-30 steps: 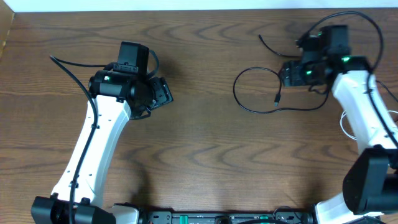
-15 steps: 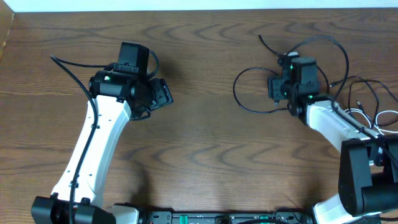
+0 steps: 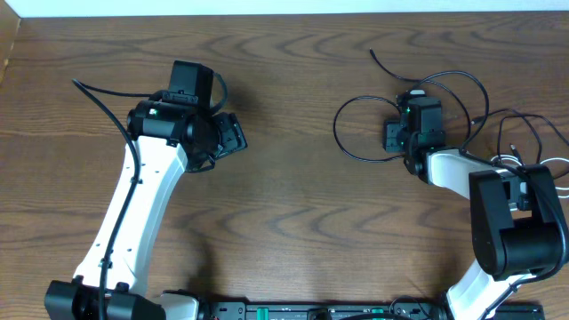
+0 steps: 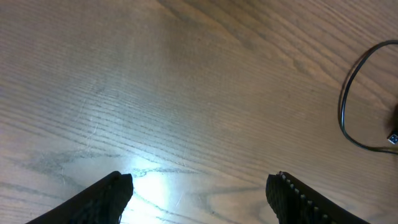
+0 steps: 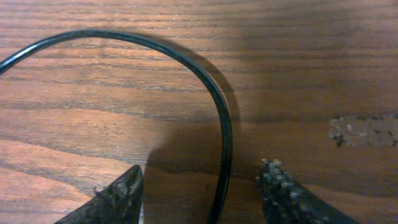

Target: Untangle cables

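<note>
The black cable [image 3: 340, 142] lies in loops on the wooden table at the right, with one free end [image 3: 373, 55] pointing to the far edge. My right gripper [image 3: 394, 136] is open and low over it. In the right wrist view the black cable [image 5: 222, 134] curves down between the two open fingers [image 5: 202, 186], which are not closed on it. The white cable [image 3: 558, 164] shows only as thin loops by the right arm at the table's right edge. My left gripper [image 3: 233, 135] is open and empty over bare wood [image 4: 199, 186], and its wrist view shows part of the black loop [image 4: 343, 118].
More black cable loops [image 3: 462, 84] lie behind and to the right of the right wrist. The right arm's base [image 3: 511, 222] stands at the front right. The table's far edge [image 3: 284, 14] runs along the top.
My right arm has swung left and towards the front and come down over the black cable loop, and the loops behind it have not shifted. My left arm has not moved.
</note>
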You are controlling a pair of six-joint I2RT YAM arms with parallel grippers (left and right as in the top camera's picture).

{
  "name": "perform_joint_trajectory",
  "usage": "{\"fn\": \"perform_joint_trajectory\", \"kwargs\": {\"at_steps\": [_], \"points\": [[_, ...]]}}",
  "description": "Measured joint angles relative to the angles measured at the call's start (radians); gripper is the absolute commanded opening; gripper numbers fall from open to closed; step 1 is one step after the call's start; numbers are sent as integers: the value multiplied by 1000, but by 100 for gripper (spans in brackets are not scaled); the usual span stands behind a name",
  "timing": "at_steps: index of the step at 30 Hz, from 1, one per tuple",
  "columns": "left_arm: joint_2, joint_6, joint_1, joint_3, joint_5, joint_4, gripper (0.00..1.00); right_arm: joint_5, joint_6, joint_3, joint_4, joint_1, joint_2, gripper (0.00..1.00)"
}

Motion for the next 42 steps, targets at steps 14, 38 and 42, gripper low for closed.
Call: {"fn": "perform_joint_trajectory", "kwargs": {"at_steps": [14,38,42], "points": [[0,0,0,0,0,-2,75,23,26,2,11,0,11,29],[0,0,0,-1,0,-3,75,70,49,76,-359,-127,-429,1],[0,0,0,-2,0,-4,75,127,49,127,-391,-297,-574,1]]}}
